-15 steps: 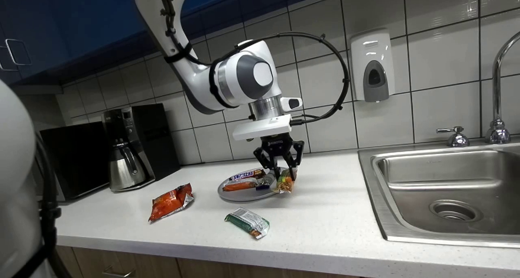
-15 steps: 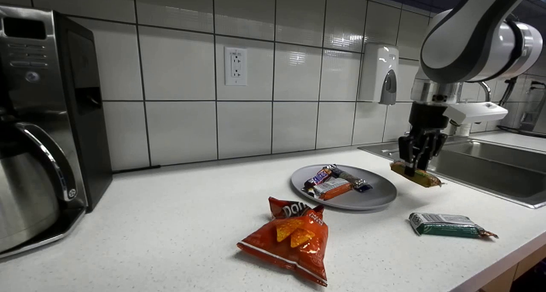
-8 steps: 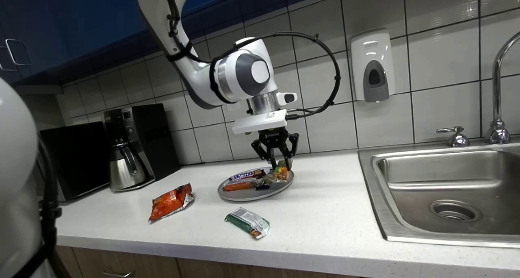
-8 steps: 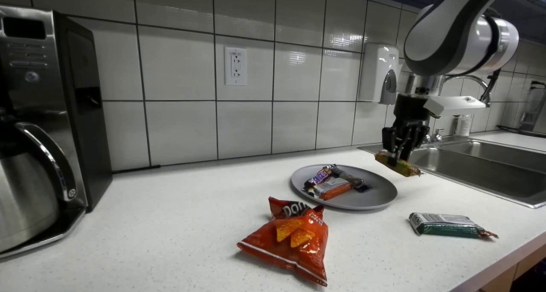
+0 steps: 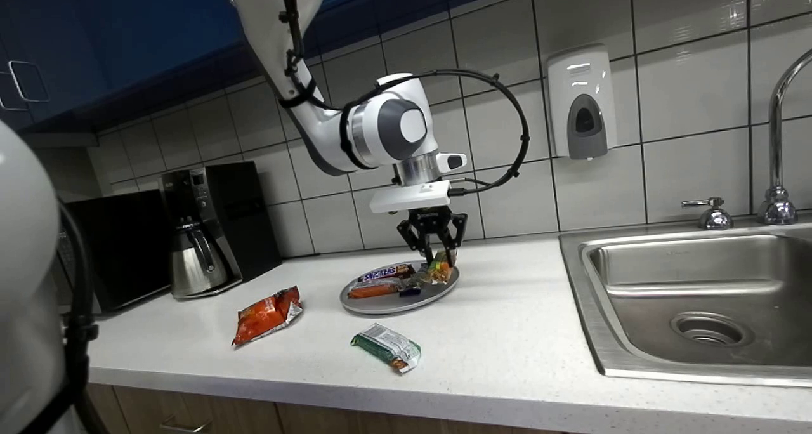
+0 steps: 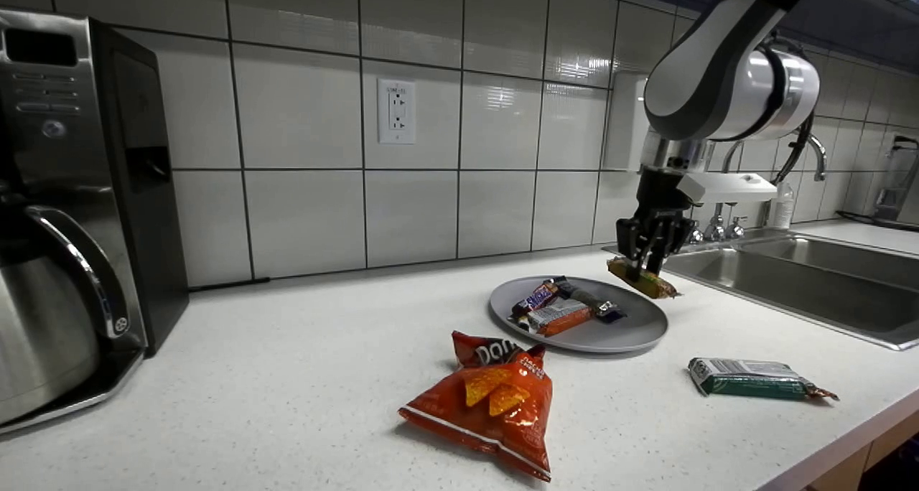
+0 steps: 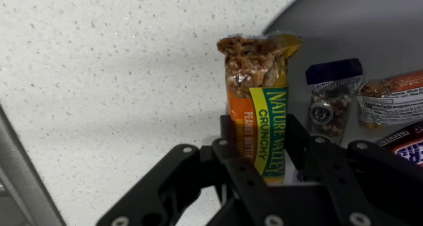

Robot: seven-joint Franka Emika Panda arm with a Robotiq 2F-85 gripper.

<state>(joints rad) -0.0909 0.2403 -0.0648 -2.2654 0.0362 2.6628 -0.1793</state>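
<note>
A Nature Valley granola bar in an orange, yellow and green wrapper is pinched between the two black fingers of my gripper. It hangs above the counter, and in the wrist view the grey plate's edge runs behind it. An exterior view has the held bar over the plate's sink-side rim. On the plate lie a Snickers bar, an orange-wrapped bar and a clear-wrapped bar with dark ends. A green-wrapped bar and a red Doritos bag rest on the counter, off the plate.
A steel sink is set into the counter beside the plate, with a faucet behind it. Tiled wall with a soap dispenser stands at the back. The coffee maker with its steel carafe is at the far end.
My gripper has carried the granola bar away from the sink and nearer the plate, rising a little at first. Its hold on the bar has not altered; the other snacks lie where they were.
</note>
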